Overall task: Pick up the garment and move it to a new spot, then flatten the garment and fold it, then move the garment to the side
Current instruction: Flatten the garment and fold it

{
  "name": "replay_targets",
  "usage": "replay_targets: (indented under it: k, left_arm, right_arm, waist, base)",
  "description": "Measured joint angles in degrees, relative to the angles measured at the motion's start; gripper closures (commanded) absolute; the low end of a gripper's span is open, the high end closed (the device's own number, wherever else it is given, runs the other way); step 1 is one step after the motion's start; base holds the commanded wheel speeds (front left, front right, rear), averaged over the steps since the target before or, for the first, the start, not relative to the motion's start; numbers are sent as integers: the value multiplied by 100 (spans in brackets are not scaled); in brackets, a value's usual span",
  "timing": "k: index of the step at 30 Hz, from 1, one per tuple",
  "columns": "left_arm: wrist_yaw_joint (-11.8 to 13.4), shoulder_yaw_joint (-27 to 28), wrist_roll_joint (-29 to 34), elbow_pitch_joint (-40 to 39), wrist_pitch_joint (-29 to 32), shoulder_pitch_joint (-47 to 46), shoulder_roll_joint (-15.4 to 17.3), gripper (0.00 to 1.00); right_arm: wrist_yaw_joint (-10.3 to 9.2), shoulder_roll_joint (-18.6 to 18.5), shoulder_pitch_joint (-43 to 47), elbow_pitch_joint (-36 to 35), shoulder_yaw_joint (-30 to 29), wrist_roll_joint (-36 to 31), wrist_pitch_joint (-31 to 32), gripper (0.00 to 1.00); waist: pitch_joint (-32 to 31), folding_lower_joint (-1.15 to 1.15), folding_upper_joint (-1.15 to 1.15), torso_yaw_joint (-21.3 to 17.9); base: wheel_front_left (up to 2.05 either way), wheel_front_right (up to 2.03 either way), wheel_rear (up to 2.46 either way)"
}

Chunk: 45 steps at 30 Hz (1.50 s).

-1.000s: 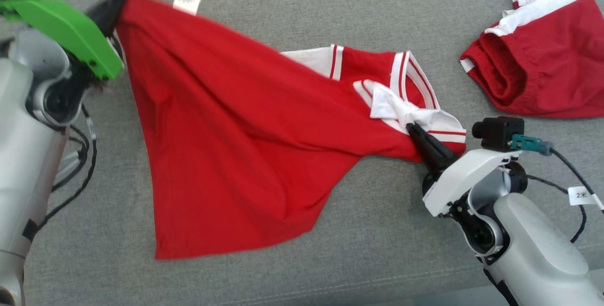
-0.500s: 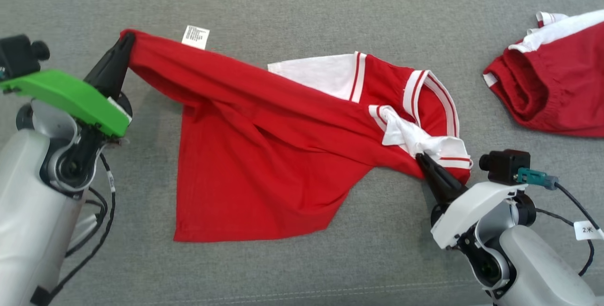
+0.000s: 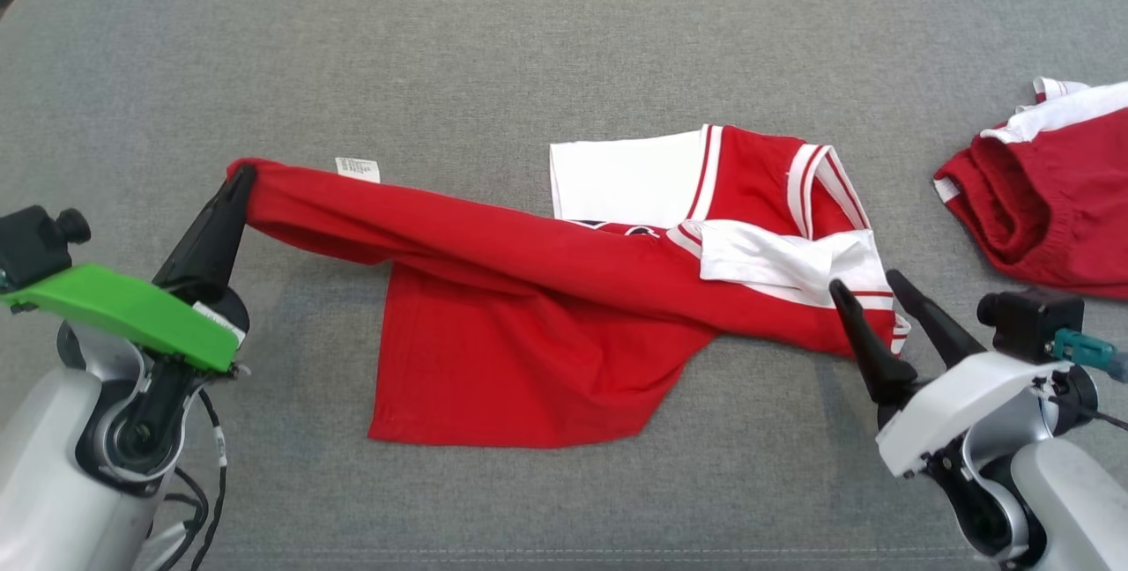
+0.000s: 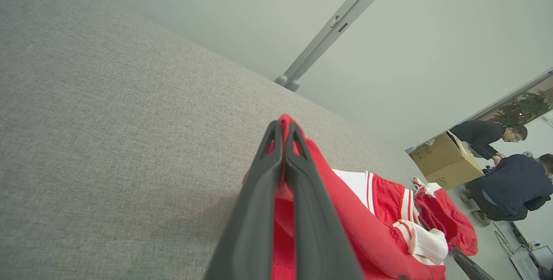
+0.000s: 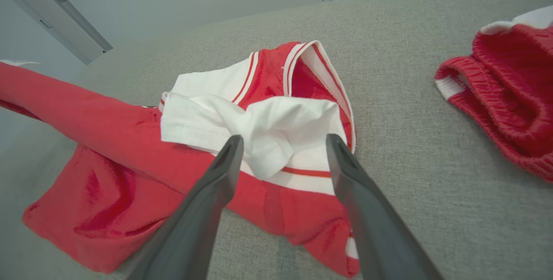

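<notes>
Garment (image 3: pixel 529 289), red shirt w/ white striped sleeves, on grey upholstered surface (image 3: pixel 529 42), ctr of head view. Left gripper (image 3: pixel 238 179): fingers pressed together, pinching 1 red hem corner and holding it off the surface; a taut red band runs from there toward the collar end. White label (image 3: pixel 357 169) sits just beside the pinch. Right gripper (image 3: pixel 864 280): 2 fingers spread apart, nothing btwn them, tips just beside the crumpled white sleeve; contact unclear. Lower shirt body lies flat. Red shorts (image 3: pixel 1040 210) lie well apart, far right.
</notes>
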Motion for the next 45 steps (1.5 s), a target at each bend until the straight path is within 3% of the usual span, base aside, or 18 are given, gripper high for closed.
replay_targets:
  k: [13, 20, 27, 34, 40, 41, 42, 43, 44, 45]
  left_arm:
    - [220, 80, -42, -1010, -103, 683, 278, 100]
    - [398, 78, -43, -1505, -102, 868, 320, 100]
    - [526, 108, -43, -1835, -118, 1041, 447, 100]
    - [651, 155, -43, -2079, -119, 1116, 475, 100]
    - [770, 209, -43, -2290, -119, 1233, 534, 100]
    - [799, 213, -43, -2332, -119, 1237, 552, 100]
    - [806, 218, -43, -2376, -119, 1238, 572, 100]
    - [809, 224, -43, -2407, -119, 1239, 586, 100]
    - [853, 232, -43, -2440, -118, 1241, 600, 100]
    - [857, 235, -43, -2457, -118, 1244, 601, 100]
  right_arm:
    - [-38, -98, 333, -441, 194, -27, 377, 0]
    - [-49, -431, 97, -404, 218, -450, 495, 0]
    - [-45, -427, -157, -231, 357, -541, 625, 25]
    - [-40, -364, -176, -16, 441, -539, 727, 31]
    - [-37, -234, -400, 149, 512, -547, 730, 30]
    - [-37, -230, -435, 162, 515, -547, 730, 36]
    - [-34, -221, -469, 178, 526, -547, 732, 60]
    - [-29, -203, -506, 194, 539, -546, 762, 71]
    - [16, -157, -555, 233, 560, -545, 780, 100]
    - [58, -141, -578, 245, 581, -545, 789, 100]
  waist:
    - [-21, 0, 0, 59]
    - [74, 0, 0, 87]
    - [148, 0, 0, 149]
    - [183, 0, 0, 192]
    - [217, 0, 0, 210]
    - [224, 0, 0, 212]
    - [231, 0, 0, 213]
    - [238, 0, 0, 214]
    - [250, 0, 0, 212]
    - [255, 0, 0, 210]
  base:
    - [0, 0, 0]
    - [0, 0, 0]
    - [0, 0, 0]
    - [0, 0, 0]
    - [0, 0, 0]
    - [0, 0, 0]
    - [0, 0, 0]
    - [0, 0, 0]
    - [0, 0, 0]
    - [0, 0, 0]
